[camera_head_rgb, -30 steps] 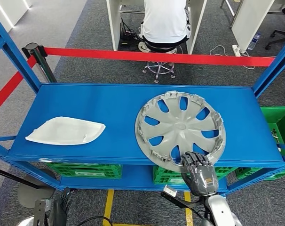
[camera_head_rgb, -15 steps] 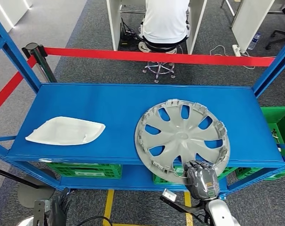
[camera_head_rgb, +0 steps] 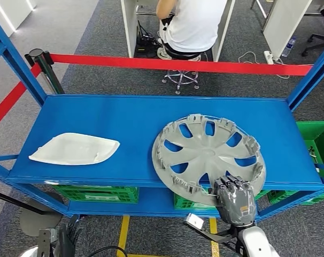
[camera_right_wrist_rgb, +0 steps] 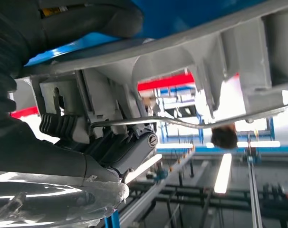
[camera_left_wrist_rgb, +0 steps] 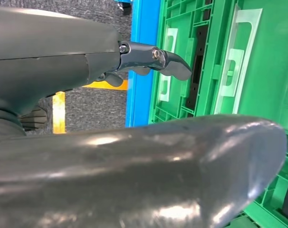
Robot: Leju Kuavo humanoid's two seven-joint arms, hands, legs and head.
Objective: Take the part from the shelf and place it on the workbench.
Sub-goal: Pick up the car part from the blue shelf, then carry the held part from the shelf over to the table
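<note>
A grey wheel cover lies tilted on the blue shelf, right of the middle, with its near rim hanging over the front edge. My right hand grips that near rim from below and in front. The right wrist view shows the wheel cover's ribbed underside and wire ring, with my dark fingers hooked against them. My left hand hangs low at the left, below the shelf. Its fingers are stretched out and hold nothing, in front of a green crate.
A white moulded part lies at the shelf's left end. Green crates fill the lower level. Blue uprights stand at both ends. Beyond a red barrier tape, a person sits on a stool.
The wheel cover has slid toward the front right and tipped up, now overhanging the edge further. My right hand moved right with it. The seated person has leaned over.
</note>
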